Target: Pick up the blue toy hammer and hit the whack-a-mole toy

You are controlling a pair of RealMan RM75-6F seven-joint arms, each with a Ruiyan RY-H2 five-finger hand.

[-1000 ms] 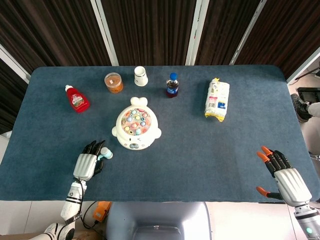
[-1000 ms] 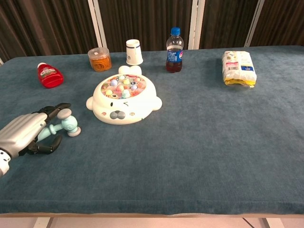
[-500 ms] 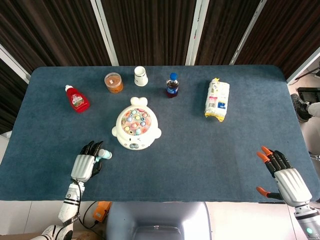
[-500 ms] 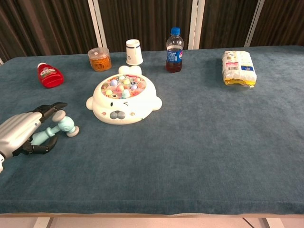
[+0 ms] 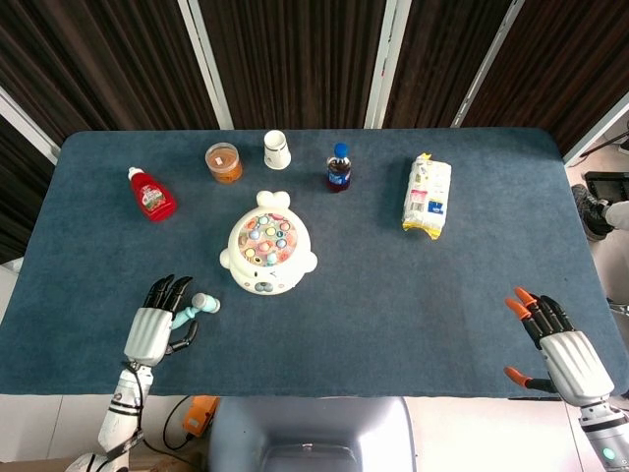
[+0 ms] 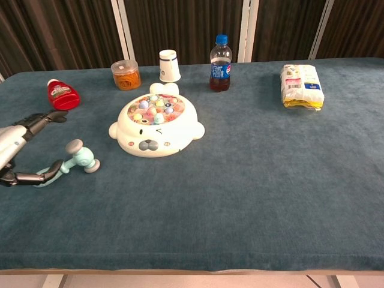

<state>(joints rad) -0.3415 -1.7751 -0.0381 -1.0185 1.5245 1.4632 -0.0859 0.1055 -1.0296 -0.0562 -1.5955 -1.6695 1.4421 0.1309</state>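
Note:
The pale blue toy hammer lies on the table, left of the white whack-a-mole toy. My left hand is by the handle's end with its fingers spread and lifted off the hammer. The thumb lies along the handle; I cannot tell whether it touches. My right hand hovers at the table's front right corner, fingers apart and holding nothing; the chest view does not show it.
Along the back are a red ketchup bottle, an orange-filled jar, a white paper cup and a cola bottle. A snack packet lies at the back right.
My left hand has opened and risen, leaving the hammer lying on the table. The right hand has not moved.

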